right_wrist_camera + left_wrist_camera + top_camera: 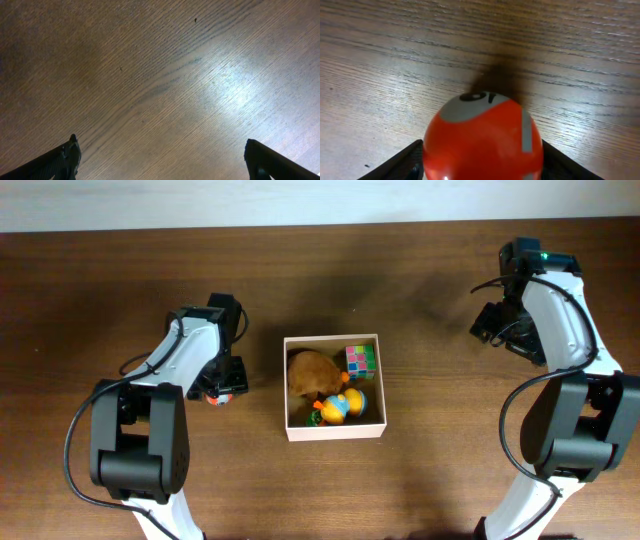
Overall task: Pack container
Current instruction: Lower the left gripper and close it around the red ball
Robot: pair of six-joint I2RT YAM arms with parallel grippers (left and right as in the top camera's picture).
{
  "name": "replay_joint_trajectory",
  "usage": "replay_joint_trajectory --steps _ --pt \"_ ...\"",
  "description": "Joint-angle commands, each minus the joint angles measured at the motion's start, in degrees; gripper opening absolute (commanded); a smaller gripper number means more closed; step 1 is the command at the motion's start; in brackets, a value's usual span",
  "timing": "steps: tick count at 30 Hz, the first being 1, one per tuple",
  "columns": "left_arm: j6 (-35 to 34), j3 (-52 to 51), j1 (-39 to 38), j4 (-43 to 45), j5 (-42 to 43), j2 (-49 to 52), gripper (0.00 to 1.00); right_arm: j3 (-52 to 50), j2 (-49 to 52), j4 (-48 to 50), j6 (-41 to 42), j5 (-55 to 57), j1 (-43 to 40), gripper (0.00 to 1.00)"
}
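"Overhead first: which step of the packing is this?"

"A pick, I judge. The square, shallow container (334,433) with thin white walls and a tan inside sits mid-table, holding a brown plush toy (310,372), a multicoloured puzzle cube (361,360) and a yellow-and-blue duck toy (345,406). One piece is outside it, on or just above the dark wooden table (420,480), on the left arm's side: an orange-red ball (217,396) with a pale grey band."

"And the left gripper (226,385)?"

"Right over that ball. In the left wrist view the orange-red ball (482,135) fills the space between the black fingers (410,165), but whether the left gripper (482,155) is clamped on it yet I cannot tell. Whether the ball is off the wood I cannot tell either."

"What does the next move call for?"

"A sure grip on the ball, a lift clear of the near white wall, a carry toward the robot's right, then a low release into what room is left among the toys; a round thing may roll away otherwise."

"Where is the container relative to the fingers?"

"Near the left ones but apart, with bare table between; neither wrist view shows it. The right gripper (500,330) hangs well apart from it; in the right wrist view its fingers (62,162) are spread wide over bare wood, holding nothing."
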Motion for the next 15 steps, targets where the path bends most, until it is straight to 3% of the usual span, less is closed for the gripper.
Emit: replay_joint_trajectory --steps 1,4,8,15 --pt "-0.37 -1.29 0.37 0.72 0.39 0.44 0.69 0.02 -0.24 -0.04 0.68 0.28 -0.20 0.99" --pt "-0.35 -1.29 0.37 1.51 0.39 0.44 0.65 0.02 -0.24 -0.04 0.68 0.28 -0.20 0.99" --pt "-0.37 -1.29 0.37 2.36 0.39 0.44 0.48 0.02 -0.24 -0.04 0.68 0.28 -0.20 0.99" --pt "-0.35 -1.14 0.37 2.89 0.57 0.44 0.41 0.02 -0.24 -0.04 0.68 0.28 -0.20 0.99"
